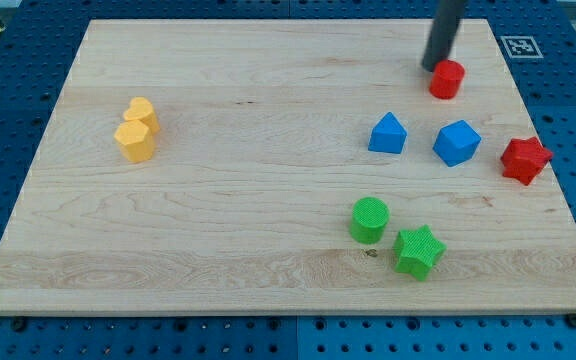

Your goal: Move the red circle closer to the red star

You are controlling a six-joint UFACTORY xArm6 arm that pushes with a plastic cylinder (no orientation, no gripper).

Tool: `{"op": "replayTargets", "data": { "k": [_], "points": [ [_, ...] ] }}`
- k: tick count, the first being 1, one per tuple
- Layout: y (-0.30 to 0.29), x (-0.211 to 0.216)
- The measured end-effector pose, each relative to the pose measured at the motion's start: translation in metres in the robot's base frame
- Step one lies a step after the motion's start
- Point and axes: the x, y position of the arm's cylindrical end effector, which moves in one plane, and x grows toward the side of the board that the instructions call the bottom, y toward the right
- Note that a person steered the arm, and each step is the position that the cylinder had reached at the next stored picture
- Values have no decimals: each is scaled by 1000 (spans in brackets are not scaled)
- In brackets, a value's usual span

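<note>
Nearest the view's bottom: green star [418, 250] and green cylinder [369, 219], just beside each other, cylinder up-left of the star. Both sit right of centre on the wooden surface [218, 220].

Mid-depth, view's right: red star [524, 159] close to the surface's right edge. Blue cube-like block [456, 142] just left of it, then a blue triangular block [387, 133] further left; small gaps between all three.

Mid-depth, view's left: two yellow blocks [136, 129] touching, one behind the other, well apart from everything else. Shapes hard to make out.

Far side, view's top right: red circle [446, 78], up and left of the red star, with the blue cube-like block roughly between them but offset left. Circle and star are apart, not touching.

End effector: plain dark rod, no jaws, so nothing to open or close and nothing gripped. My tip [433, 66] is down on the surface at the circle's upper-left edge, touching or just about touching it; can't tell which. Circle lies down-right of the tip, on the side toward the red star.
</note>
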Motion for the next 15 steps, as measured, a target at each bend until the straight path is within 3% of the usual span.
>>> {"op": "replayTargets", "data": {
  "k": [2,3,4,7,9,10,12,13,14,15],
  "points": [
    [49,27],
    [8,-7],
    [-46,-10],
    [67,67],
    [-8,33],
    [-11,47],
    [46,80],
    [40,49],
    [71,38],
    [88,63]
  ]
}}
